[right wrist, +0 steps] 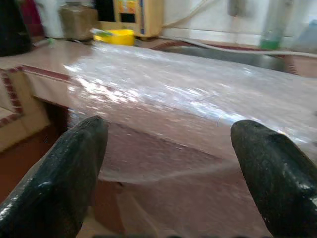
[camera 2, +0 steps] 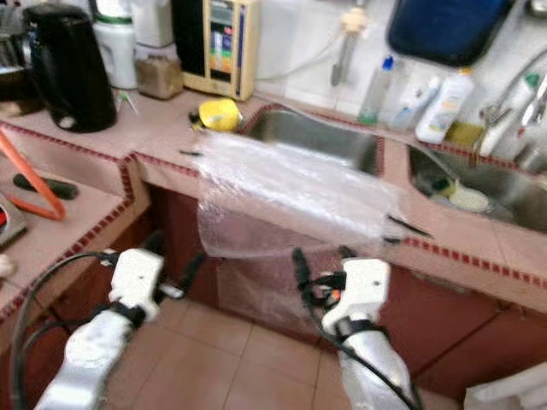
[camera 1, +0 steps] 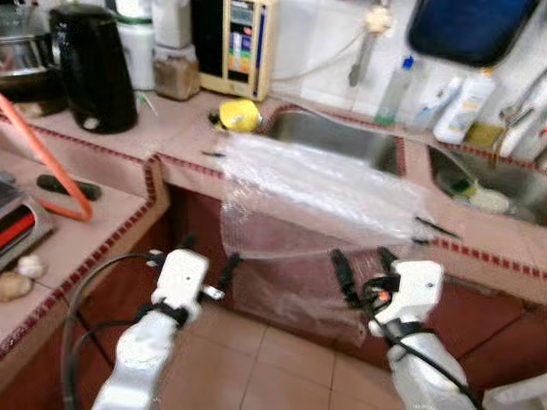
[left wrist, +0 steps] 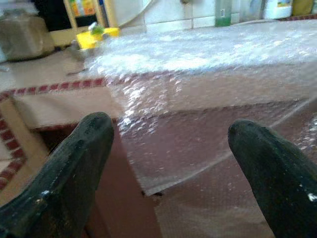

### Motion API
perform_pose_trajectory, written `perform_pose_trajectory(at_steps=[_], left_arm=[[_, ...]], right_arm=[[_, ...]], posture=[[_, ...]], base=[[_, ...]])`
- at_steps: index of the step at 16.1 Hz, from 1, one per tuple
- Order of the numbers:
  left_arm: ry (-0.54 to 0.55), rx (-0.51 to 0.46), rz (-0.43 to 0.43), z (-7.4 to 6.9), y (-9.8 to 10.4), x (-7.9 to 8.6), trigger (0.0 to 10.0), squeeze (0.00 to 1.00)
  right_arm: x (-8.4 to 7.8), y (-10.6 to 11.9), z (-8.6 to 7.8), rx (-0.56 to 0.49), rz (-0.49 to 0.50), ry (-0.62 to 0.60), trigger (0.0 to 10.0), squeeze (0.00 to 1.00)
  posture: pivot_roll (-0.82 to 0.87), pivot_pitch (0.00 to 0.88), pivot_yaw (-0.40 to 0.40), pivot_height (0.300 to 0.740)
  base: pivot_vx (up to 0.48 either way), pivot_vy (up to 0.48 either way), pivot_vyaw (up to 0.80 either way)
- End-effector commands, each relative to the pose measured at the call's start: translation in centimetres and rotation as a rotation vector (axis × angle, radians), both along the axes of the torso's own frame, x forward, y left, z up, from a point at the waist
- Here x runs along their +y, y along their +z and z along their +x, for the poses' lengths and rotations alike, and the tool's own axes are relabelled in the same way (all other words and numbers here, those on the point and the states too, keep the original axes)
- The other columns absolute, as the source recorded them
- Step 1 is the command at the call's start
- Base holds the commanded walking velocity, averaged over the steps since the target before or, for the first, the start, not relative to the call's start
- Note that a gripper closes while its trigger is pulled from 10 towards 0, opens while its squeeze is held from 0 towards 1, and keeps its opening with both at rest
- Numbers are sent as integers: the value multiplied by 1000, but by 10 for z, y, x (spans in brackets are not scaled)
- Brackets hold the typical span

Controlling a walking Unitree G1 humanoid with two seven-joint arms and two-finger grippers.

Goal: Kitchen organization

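From the head views, the bubble wrap [camera 1: 320, 192] is draped over the front edge of the table [camera 1: 111, 141], partly lying across the top next to the sink [camera 1: 342, 137] and partly hanging down the front toward the floor; its long axis runs along the table edge, left to right; both arms are held up in front of it and level with or just above the edge, left gripper [camera 1: 209, 269] in front of the sheet's left end, right gripper [camera 1: 363, 269] in front of the hanging middle part, and I'd say the right one is a bit nearer to the loose flap; left wrist view: the wrap sits straight ahead of the jaws and slightly up, its hanging corner between the two fingers [left wrist: 74, 163], jaws spread wide with nothing in them; right wrist view: same deal, sheet dead ahead, fingers [right wrist: 64, 168] well apart, empty, the lower edge of the flap roughly level with the fingertips; looks-wise it's clear, shiny, crinkly, see-through enough to show the red front behind it, so probably floppy to grab.
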State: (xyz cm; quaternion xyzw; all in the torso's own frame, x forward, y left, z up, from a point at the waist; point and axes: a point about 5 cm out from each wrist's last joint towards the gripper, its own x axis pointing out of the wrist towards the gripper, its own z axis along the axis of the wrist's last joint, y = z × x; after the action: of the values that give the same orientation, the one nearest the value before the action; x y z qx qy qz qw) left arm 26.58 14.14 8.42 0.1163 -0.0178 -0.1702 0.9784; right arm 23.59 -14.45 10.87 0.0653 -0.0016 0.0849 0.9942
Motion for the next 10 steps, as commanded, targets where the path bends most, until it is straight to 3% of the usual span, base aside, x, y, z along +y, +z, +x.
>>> perform_pose_trajectory(at_steps=[1,4,7,9,10], left_arm=[[37,-54,15,5,10,3,10000,0],[32,-85,3,4,16,-2,10000,0],[62,-181,27,6,28,0,10000,0],[81,-179,34,10,29,5,10000,0],[79,-185,43,13,31,8,10000,0]], right_arm=[[-2,6,4,-21,0,3,10000,0],[-5,12,7,-50,-22,3,10000,0],[-11,21,15,-105,-66,-3,10000,0],[-14,26,19,-121,-65,-23,10000,0],[-13,25,18,-124,-63,-34,10000,0]], posture=[[220,0,-110,740],[226,0,-127,740],[242,0,-141,740],[239,0,-127,740],[227,0,-82,740]], base=[[0,0,0],[0,0,0],[0,0,0],[0,0,0],[0,0,0]])
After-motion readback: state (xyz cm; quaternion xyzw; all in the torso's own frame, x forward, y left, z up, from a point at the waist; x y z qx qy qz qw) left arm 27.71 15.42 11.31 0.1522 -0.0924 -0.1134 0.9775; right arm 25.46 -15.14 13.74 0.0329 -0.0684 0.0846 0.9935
